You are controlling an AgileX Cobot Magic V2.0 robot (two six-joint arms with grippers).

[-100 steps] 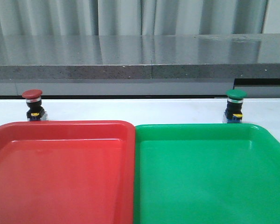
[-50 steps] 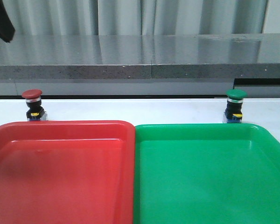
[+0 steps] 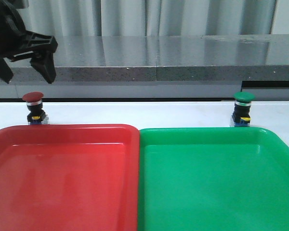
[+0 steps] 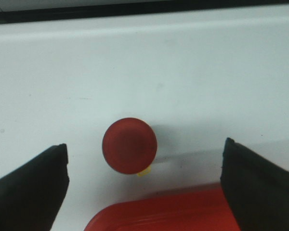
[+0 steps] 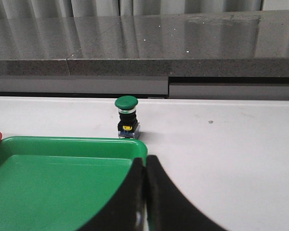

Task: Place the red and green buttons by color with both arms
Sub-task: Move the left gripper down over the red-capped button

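The red button (image 3: 33, 97) stands upright on the white table behind the red tray's far left corner. My left gripper (image 3: 28, 73) hangs open above it, fingers spread wide. In the left wrist view the red cap (image 4: 129, 146) lies between the fingers (image 4: 31, 187), untouched. The green button (image 3: 243, 98) stands upright behind the green tray's far right part; it also shows in the right wrist view (image 5: 126, 103). My right gripper (image 5: 145, 163) is shut and empty, held back on the near side, short of the green button. It is out of the front view.
The red tray (image 3: 62, 183) fills the near left, the green tray (image 3: 212, 183) the near right, side by side and touching. A grey stone ledge (image 3: 159, 67) runs along the back of the white table (image 3: 135, 113). The red tray's rim (image 4: 183, 211) lies just under my left gripper.
My left gripper has come into the front view from the upper left and moved down and right, and it is now above the red button. Both buttons have not moved.
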